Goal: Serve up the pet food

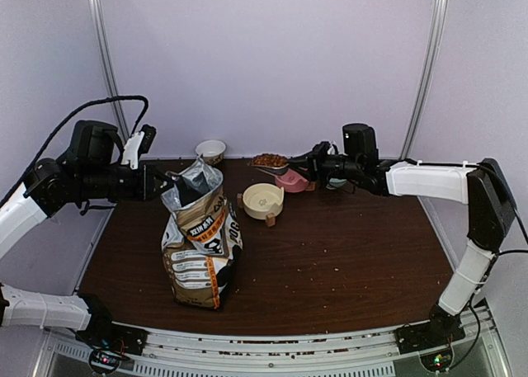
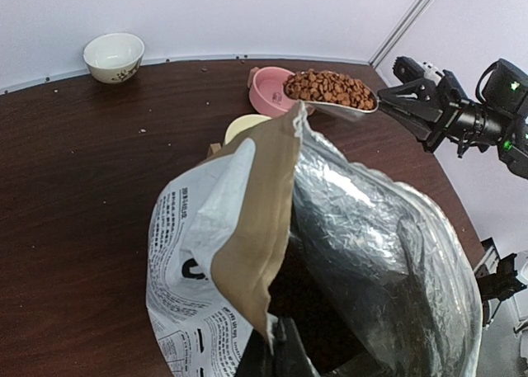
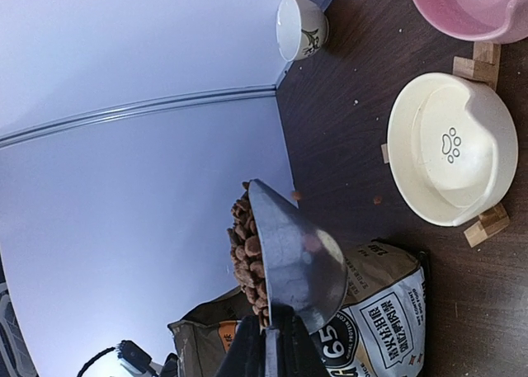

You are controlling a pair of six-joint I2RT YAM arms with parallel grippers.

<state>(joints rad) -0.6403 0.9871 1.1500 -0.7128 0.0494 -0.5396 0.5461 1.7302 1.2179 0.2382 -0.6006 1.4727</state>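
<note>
Presently noted left gripper (image 1: 167, 183) clenched on bag (image 1: 200, 245) rim, likely to keep mouth open and upright. Found right gripper (image 1: 313, 159) grasping scoop (image 1: 272, 167), held level to avoid spilling heaped pet food (image 1: 268, 158), raised near pink bowl (image 1: 291, 180), far centre.

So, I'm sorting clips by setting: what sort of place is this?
Likely a robot test booth, not a home: bare lilac walls, metal rails up the corners, and a left arm and right arm bolted at the table edge.
</note>
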